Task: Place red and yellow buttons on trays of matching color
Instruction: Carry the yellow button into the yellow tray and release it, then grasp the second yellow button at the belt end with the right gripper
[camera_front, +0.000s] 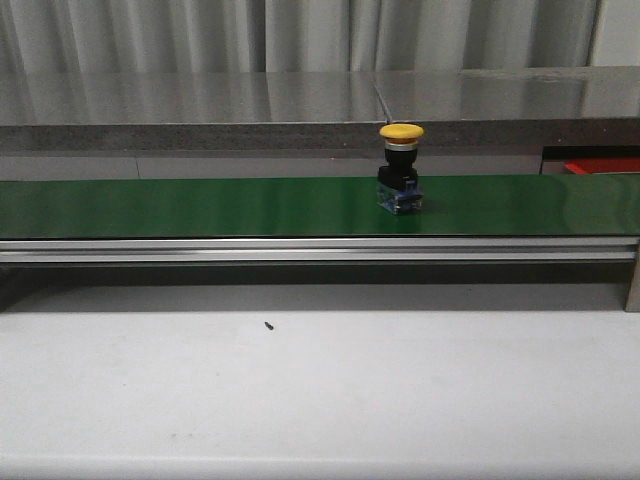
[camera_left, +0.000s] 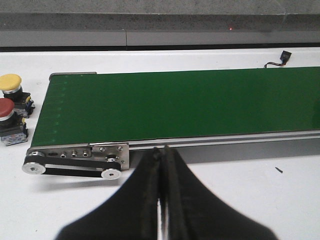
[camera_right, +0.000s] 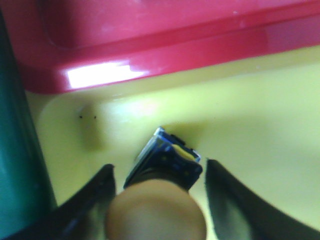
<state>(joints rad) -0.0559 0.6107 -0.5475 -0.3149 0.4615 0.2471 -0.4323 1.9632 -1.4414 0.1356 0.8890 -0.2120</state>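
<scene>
Green belt (camera_front: 200, 205) runs across the front view, and one yellow button (camera_front: 401, 168) stands upright on it, right of the belt's middle, its black and blue base resting on the green surface. Just past the belt's far edge, at the right, a strip of the red tray (camera_front: 602, 165) shows. No claw appears in that view. In the left wrist view the left claw (camera_left: 161, 200) hangs over the white table (camera_left: 250, 190) just in front of the belt's near rail, its two dark fingers (camera_left: 145, 195) pressed flat against each other with only a thin seam between them, and nothing is held or touched. Beyond the belt's roller end, on the table, two more buttons stand side by side: a second yellow button (camera_left: 12, 86) farther from the claw and a red button (camera_left: 9, 121) nearer, just beside each other and close to the belt's end. In the right wrist view the right claw (camera_right: 159, 195) is spread wide over the yellow tray (camera_right: 260, 125), which lies against the red tray's rim. A third button (camera_right: 165, 165) stands on the yellow tray between the fingers (camera_right: 92, 200); its cap is blurred and close to the lens. A gap shows on each side of its base, so neither finger appears to touch it.
</scene>
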